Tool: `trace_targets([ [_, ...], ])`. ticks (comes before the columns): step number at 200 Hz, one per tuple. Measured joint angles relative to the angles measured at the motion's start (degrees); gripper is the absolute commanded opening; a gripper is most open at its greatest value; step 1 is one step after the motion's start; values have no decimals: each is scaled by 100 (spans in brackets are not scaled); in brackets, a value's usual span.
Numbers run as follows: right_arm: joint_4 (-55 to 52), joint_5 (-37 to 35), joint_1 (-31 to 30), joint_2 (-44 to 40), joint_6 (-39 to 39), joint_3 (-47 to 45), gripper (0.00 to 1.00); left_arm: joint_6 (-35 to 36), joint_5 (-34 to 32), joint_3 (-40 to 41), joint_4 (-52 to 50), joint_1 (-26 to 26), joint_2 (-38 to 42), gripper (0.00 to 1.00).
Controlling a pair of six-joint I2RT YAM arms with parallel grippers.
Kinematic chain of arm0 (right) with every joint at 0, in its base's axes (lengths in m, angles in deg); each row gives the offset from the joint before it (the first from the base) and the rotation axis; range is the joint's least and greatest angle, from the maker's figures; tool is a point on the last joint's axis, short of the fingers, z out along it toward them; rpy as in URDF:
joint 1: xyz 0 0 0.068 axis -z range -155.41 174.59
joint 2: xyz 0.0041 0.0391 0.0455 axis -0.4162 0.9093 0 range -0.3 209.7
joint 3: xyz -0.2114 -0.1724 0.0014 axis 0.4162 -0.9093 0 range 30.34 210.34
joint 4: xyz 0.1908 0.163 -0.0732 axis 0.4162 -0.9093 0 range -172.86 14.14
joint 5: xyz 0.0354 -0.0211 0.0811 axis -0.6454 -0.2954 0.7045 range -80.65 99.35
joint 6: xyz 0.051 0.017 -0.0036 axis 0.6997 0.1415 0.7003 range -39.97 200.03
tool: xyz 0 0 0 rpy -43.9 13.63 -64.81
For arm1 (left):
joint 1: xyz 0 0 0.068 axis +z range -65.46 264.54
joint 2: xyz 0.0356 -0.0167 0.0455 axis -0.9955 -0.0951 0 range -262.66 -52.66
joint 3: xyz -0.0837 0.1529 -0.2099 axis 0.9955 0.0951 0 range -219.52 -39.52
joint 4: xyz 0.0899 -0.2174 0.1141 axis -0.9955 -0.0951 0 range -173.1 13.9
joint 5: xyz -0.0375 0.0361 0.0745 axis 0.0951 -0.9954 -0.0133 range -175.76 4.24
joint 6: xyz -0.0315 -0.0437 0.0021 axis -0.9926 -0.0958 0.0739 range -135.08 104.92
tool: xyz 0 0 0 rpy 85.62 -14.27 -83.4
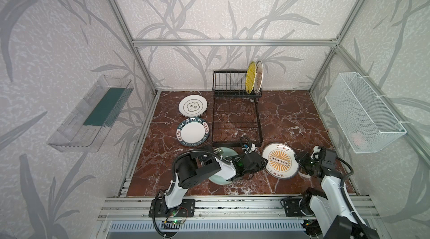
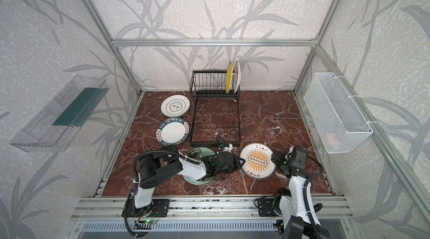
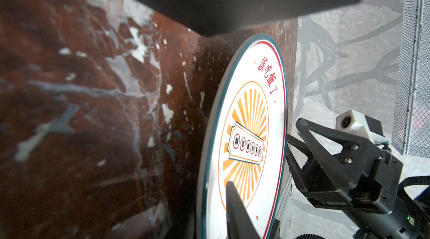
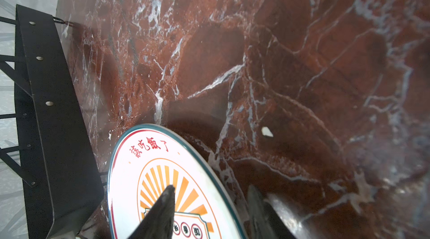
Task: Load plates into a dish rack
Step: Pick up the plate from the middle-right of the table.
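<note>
We see a lab robot cell: a silver aluminium-profile frame (image 1: 232, 41) holds grey leaf-printed wall panels (image 1: 209, 5) around a red-brown marble-patterned tabletop (image 1: 290, 114).

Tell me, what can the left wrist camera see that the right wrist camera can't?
Only the left wrist camera shows the white mesh basket and the whole right gripper with its little white camera. Only the right wrist camera shows a big black part with silver screws; I can't tell what it belongs to. Both show the sunburst plate and the red marble table.
</note>
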Motion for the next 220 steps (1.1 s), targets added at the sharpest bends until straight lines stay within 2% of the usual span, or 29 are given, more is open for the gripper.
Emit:
trace_targets([
  [27, 0, 0, -31, -24, 2, -20, 51, -20, -2, 0, 48, 0, -26, 15],
  [55, -2, -20, -46, -72, 2, -20, 51, -44, -4, 2, 85, 0, -55, 0],
  [127, 0, -105, -76, -103, 83, -15, 50, 55, -15, -26, 96, 4, -57, 0],
  [220, 111, 55, -107, -39, 424, 654, 50, 1043, -332, -142, -636, -105, 656, 0],
])
